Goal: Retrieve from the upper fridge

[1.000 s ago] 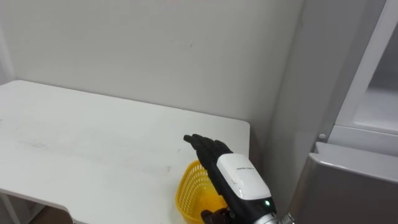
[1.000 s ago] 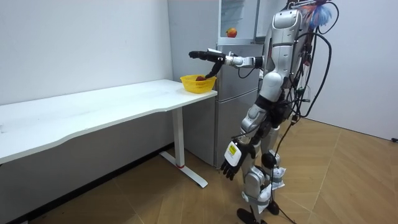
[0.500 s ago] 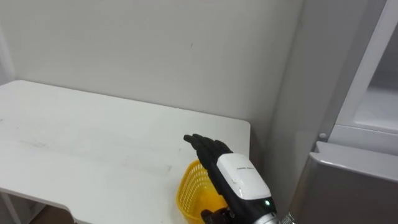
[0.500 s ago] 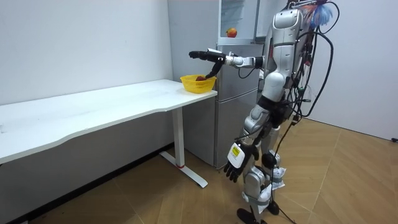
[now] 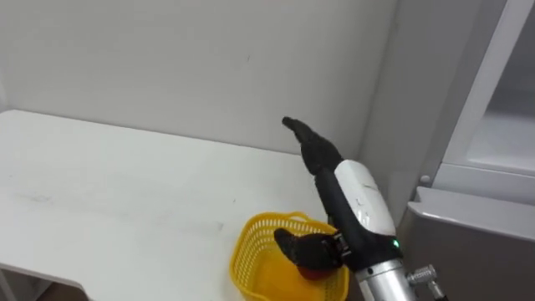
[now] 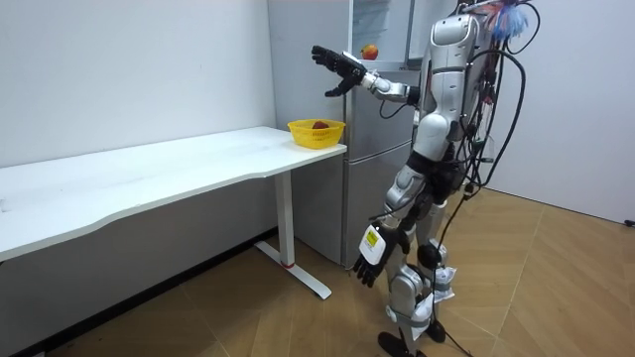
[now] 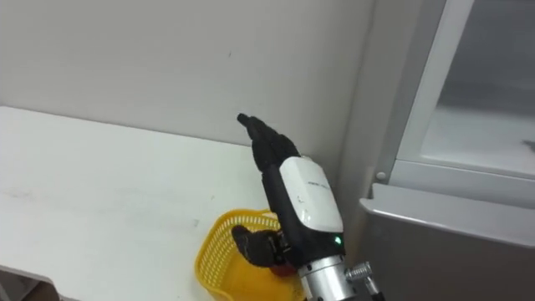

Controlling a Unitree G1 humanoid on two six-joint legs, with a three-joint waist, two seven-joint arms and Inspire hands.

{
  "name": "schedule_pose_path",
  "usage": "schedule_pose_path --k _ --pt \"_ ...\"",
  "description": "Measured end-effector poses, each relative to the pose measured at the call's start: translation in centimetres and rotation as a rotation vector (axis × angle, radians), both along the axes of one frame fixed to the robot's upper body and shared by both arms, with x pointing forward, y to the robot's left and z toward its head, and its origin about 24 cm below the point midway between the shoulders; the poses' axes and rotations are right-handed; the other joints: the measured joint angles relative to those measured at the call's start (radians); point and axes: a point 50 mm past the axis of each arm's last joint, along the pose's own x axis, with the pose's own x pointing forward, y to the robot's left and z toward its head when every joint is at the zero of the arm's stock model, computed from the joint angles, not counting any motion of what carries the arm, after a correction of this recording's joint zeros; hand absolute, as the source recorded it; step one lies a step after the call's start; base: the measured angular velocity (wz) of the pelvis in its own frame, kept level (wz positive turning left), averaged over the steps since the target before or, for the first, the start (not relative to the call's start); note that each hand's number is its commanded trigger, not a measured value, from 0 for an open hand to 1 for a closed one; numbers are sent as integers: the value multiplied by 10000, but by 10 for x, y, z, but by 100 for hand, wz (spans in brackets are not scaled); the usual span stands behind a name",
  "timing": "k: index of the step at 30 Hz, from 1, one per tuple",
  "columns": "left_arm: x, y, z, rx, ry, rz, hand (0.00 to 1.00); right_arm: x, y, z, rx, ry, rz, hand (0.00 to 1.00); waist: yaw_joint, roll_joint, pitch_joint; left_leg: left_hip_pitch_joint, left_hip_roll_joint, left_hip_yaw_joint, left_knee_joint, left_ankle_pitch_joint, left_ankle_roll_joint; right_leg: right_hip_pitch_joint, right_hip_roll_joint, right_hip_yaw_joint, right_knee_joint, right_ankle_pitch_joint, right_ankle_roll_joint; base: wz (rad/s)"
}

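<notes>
Task item: a small round red-orange fruit (image 6: 370, 51), sitting on a shelf in the open upper part of the fridge (image 6: 369, 149). That puts it above the yellow basket (image 6: 316, 130) and to the room view's right of it. No hand is on it.

A second reddish piece (image 5: 316, 269) lies inside the basket. It's half covered by the thumb in the eye views, so I can't tell its shape.

Right hand (image 5: 343, 188): fingers straight and together, thumb hanging down, holding nothing. It's raised above the basket and reaching forward over it.

Left hand (image 6: 369, 260): hangs by the thigh, well below the basket, fingers loose and empty.

The basket sits at the end of the white table (image 6: 149, 178), the end nearest the fridge.

View differences:
- Room view shows the shelf fruit, the left hand, and a clear air gap between the right hand and the basket. The robot stands upright to the room view's right of the basket.
- Eye views show the basket's mesh wall and rim close up, with the thumb overlapping the rim. They also show a light fridge edge to the right of the basket.
</notes>
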Motion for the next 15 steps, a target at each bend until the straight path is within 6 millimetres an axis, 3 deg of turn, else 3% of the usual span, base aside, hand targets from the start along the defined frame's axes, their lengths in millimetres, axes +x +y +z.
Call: schedule_pose_path --k 5,8,14,15 --pt "-11 -2 -4 36 403 163 0 -6 -4 22 833 -757 111 0 -333 34 19 64 2 78 -48 1 3 -4 19 173 -1 13 18 -7" --pt "-14 -4 -5 13 504 204 0 -21 -5 37 1640 -1463 484 0 -492 75 26 96 27 210 -76 0 5 -33 47 320 -1 19 22 -11" --pt "-14 -5 -5 94 466 226 0 -28 -9 43 2028 -1865 557 0 -791 242 20 205 80 449 -181 -4 0 -66 117 646 20 37 17 -13" --pt "-15 -5 -5 93 482 220 0 -30 -10 45 2135 -2008 541 0 -917 267 -22 212 90 501 -178 -5 0 -98 122 684 28 42 12 -8"
